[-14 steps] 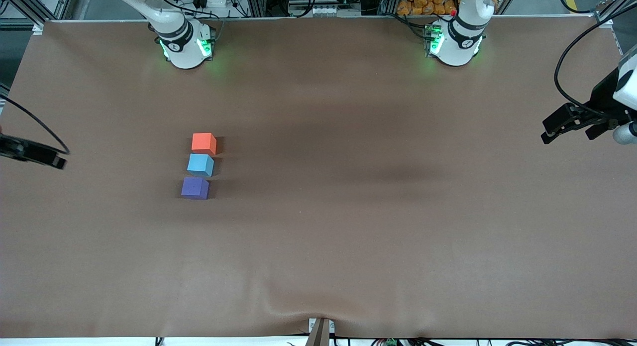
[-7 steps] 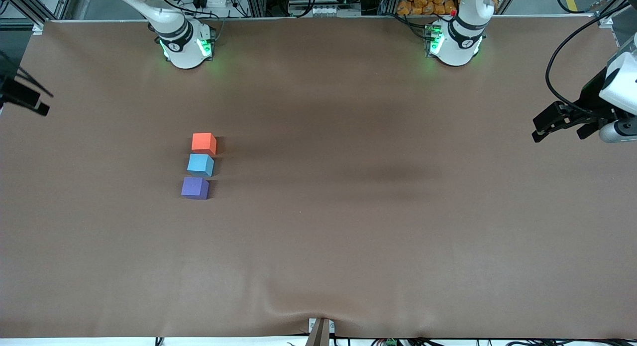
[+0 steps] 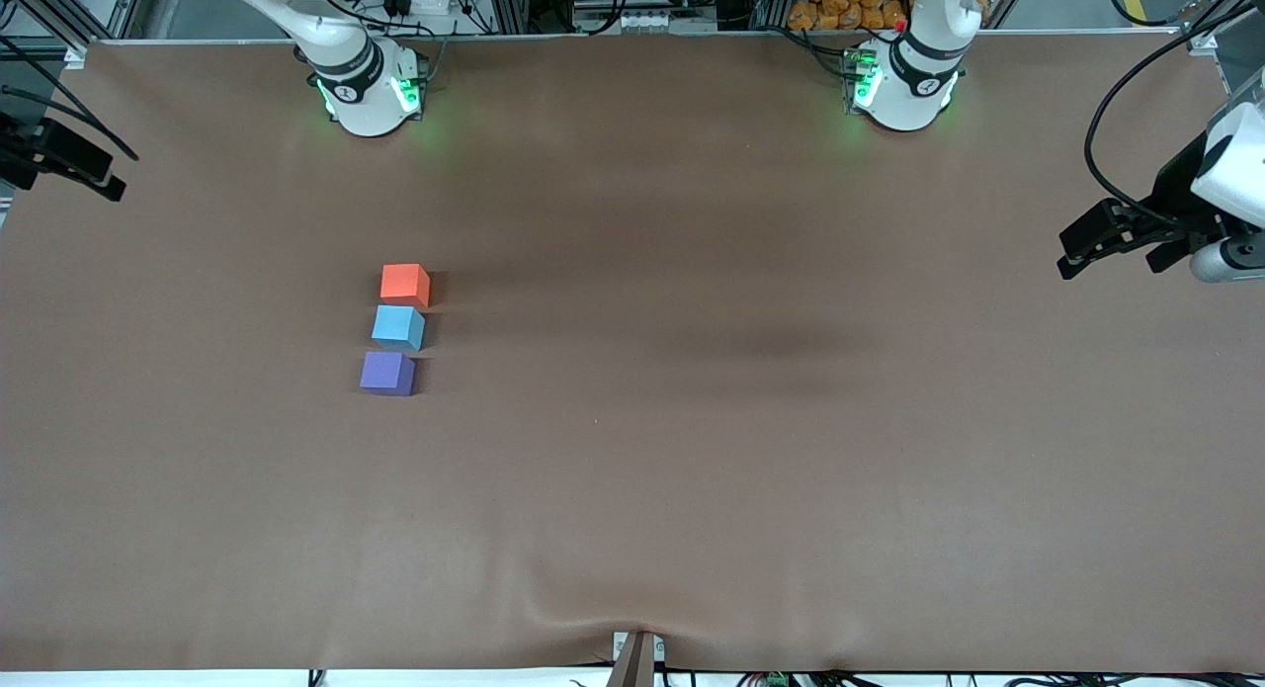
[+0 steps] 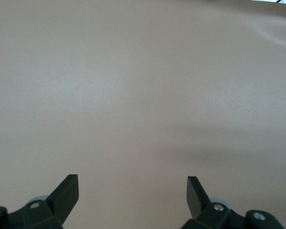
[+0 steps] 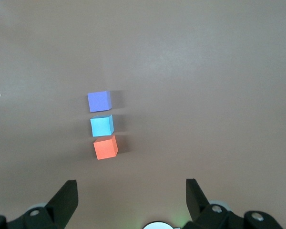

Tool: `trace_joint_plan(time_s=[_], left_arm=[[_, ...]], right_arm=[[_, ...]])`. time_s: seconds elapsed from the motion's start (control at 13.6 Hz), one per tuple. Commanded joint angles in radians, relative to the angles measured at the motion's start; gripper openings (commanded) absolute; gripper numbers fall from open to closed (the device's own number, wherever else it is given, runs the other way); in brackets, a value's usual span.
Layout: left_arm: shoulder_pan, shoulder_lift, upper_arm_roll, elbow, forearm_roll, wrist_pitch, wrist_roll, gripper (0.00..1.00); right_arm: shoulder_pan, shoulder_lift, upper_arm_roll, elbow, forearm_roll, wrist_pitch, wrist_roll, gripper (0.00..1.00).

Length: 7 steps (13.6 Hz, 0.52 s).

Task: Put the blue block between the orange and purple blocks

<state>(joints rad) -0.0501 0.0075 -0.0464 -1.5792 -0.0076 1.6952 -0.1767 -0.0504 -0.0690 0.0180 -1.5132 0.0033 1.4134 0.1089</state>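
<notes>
Three small cubes stand in a tight row on the brown table, toward the right arm's end. The orange block (image 3: 405,284) (image 5: 105,147) is farthest from the front camera. The blue block (image 3: 398,327) (image 5: 102,125) sits in the middle, and the purple block (image 3: 387,373) (image 5: 99,101) is nearest. My right gripper (image 3: 99,178) (image 5: 132,183) hangs open and empty over the table's edge at its own end, well apart from the row. My left gripper (image 3: 1111,268) (image 4: 132,179) is open and empty over bare table at the left arm's end.
The two arm bases (image 3: 371,94) (image 3: 904,84) stand along the table edge farthest from the front camera. The brown cover (image 3: 692,450) has a wrinkle (image 3: 593,608) near the front edge, by a small clamp (image 3: 637,657). Cables trail from both wrists.
The right gripper has moved away from the row along the table's end, toward the bases. The left gripper shifted slightly toward the table's middle, then stopped. The blocks have not moved.
</notes>
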Motion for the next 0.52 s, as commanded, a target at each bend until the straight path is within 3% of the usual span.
trace_joint_plan(time_s=[0.0, 0.44], left_arm=[[0.006, 0.008, -0.001, 0.016, 0.001, -0.028, 0.000, 1.00], [0.012, -0.006, -0.001, 0.022, 0.001, -0.057, 0.006, 1.00]], right_arm=[[0.008, -0.015, 0.000, 0.001, -0.022, 0.013, -0.008, 1.00], [0.004, -0.002, -0.001, 0.016, -0.016, 0.016, -0.008, 1.00]])
